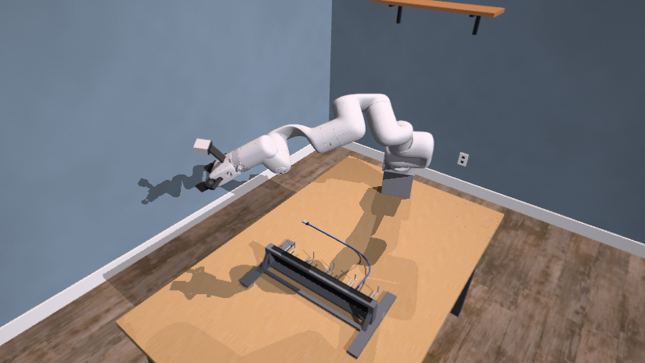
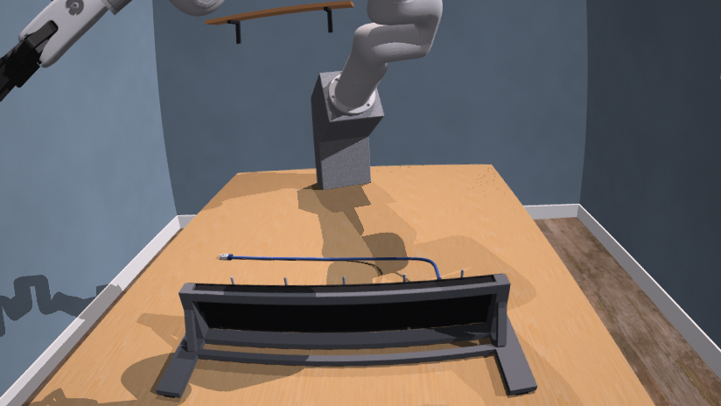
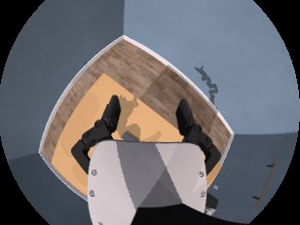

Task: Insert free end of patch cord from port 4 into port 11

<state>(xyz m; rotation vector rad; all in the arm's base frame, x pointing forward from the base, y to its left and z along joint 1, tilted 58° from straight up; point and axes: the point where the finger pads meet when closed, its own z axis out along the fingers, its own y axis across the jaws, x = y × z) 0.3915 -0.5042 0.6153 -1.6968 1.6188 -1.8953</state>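
The gripper (image 1: 203,177) (image 3: 148,100) is open and empty, high up beyond the table's left side in the top view, well away from the cord and rack. Its black fingers are partly cut off at the upper left of the exterior view. The blue patch cord (image 1: 336,238) (image 2: 323,259) curves from the rack's far side. Its free end, a clear plug (image 1: 304,221) (image 2: 224,256) with a blue boot, lies at or near the table top behind the rack. The dark rack (image 1: 320,294) (image 2: 343,297) stands upright on its feet. Its port faces and number plates are hidden; latch direction cannot be told.
The wooden table (image 1: 442,216) (image 2: 453,212) carries the rack and the arm's grey pedestal (image 1: 397,184) (image 2: 345,161). Several thin metal prongs stick out from the rack's far side, near the cord. Walls stand behind and to the left; a shelf (image 1: 437,6) (image 2: 282,11) hangs high up.
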